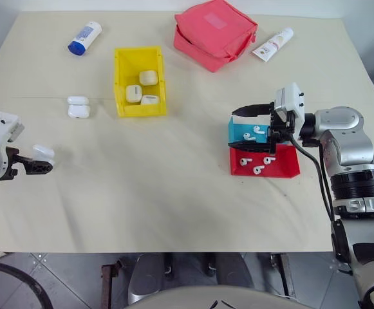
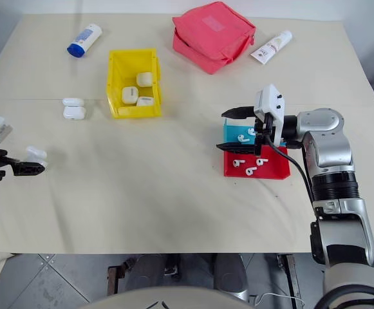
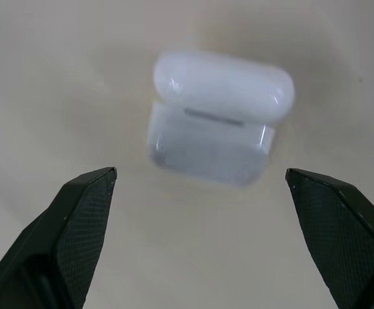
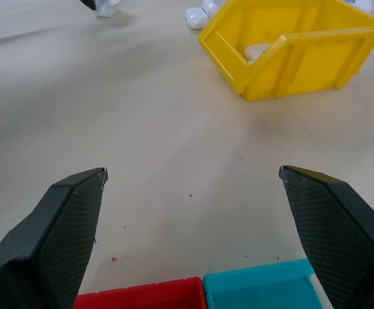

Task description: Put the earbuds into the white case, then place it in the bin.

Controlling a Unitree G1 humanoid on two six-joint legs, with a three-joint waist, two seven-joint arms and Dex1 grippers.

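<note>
Counting three cases already in the yellow bin (image 1: 125, 84), earbuds (image 1: 253, 135) unloaded in trays under the spread, empty right end effector (image 1: 241, 131), and a white case (image 3: 215, 116) just ahead of the spread left end effector (image 3: 199, 183), unheld.

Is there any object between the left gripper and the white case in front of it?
Nothing visible stands between them. The left gripper is open, and the white case lies just beyond its fingertips on the bare table, with its lid flipped open. Another case lies farther away, beside the yellow bin.
</note>
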